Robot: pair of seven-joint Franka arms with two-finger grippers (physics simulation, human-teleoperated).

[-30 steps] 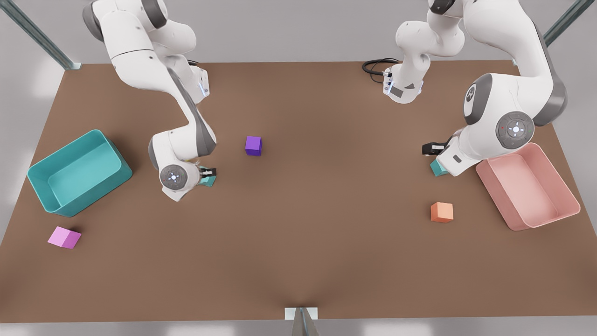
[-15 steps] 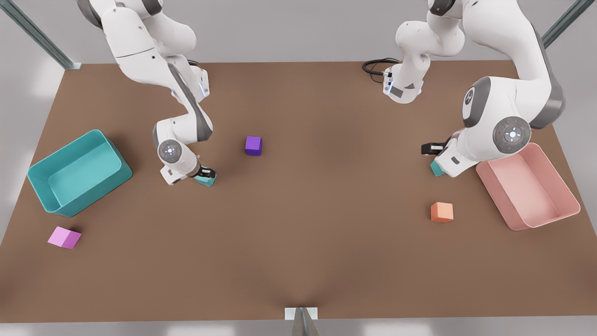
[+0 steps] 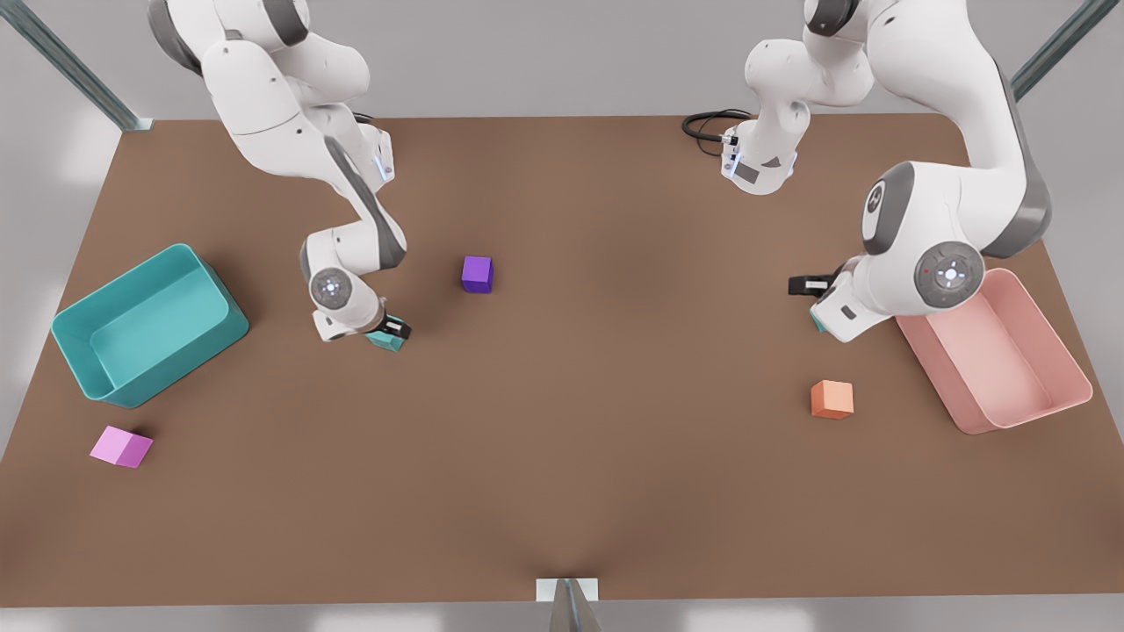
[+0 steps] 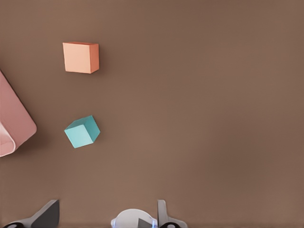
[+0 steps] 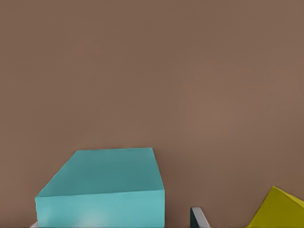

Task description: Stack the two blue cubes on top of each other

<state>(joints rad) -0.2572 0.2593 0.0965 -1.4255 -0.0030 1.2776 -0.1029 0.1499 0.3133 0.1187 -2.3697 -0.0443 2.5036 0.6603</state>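
- Foreground of the front view: a pink cube (image 3: 121, 447) and an orange cube (image 3: 832, 399) lie nearest the camera on the brown table (image 3: 562, 456). Both are spare, well apart from each other and from the work.
- Left gripper (image 4: 105, 216) (the arm on the front view's right) hangs over one blue cube (image 4: 82, 132). Its fingers (image 4: 164, 217) are spread wide and touch nothing. The cube sits on the table with a corner turned toward them, just beside the pink bin (image 3: 997, 351) and near the orange cube. I judge the wide spread is there to take the cube once the gripper lines up with its faces.
- Right gripper (image 3: 392, 331) (on the front view's left) sits low at the other blue cube (image 3: 385, 341). In the right wrist view a strip of table shows between the cube's side and the one finger (image 5: 197, 217) in sight. So I read the jaws as parted around the cube, not yet clamped.
- The two blue cubes lie well apart, one toward each side of the table, so one must be carried across before any stacking.
- A yellow corner (image 5: 280, 211) shows beside that cube; what it belongs to I cannot tell.
- Farther back, the teal bin (image 3: 145, 325) and a purple cube (image 3: 477, 274) stand aside, not involved.
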